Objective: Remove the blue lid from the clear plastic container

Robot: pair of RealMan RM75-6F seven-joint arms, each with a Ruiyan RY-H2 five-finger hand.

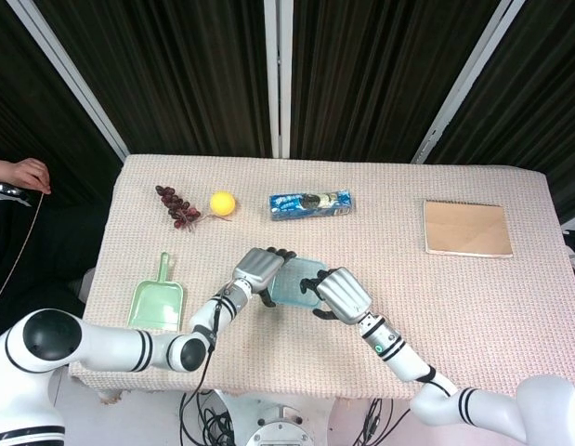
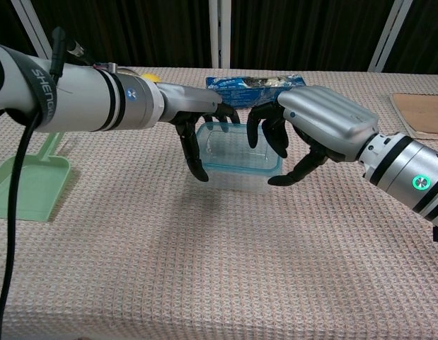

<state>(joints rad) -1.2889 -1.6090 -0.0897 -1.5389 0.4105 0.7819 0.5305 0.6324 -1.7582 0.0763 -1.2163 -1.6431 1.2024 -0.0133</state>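
Counter (image 1: 510, 307): it has a pale woven cloth on it, and all the things sit on top.
Right hand (image 2: 314, 127): it is near the front, at the right side of the box. Its dark fingers (image 2: 264, 134) curl over the right edge of the lid and its thumb reaches in lower down. I cannot tell if it is really gripping the lid.
Left hand (image 2: 197, 113): it is at the left side of the box. Its fingers hang down against the left wall. It looks like it is holding the box, but I cannot tell how tight.
Box (image 2: 240, 177): a clear plastic box sitting between the two hands, near the front middle of the counter.
Lid (image 2: 236, 150): the blue lid is on top of the box.
Scoop (image 1: 157, 302): a green scoop lies flat, off to the left of the left arm.
Notebook (image 1: 467, 229): a brown notebook lies far to the right.
Snack pack (image 1: 310, 203): a blue pack lies behind the box.
Yellow ball (image 1: 222, 202): it sits left of the pack.
Grapes (image 1: 176, 206): dark grapes lie just left of the ball.
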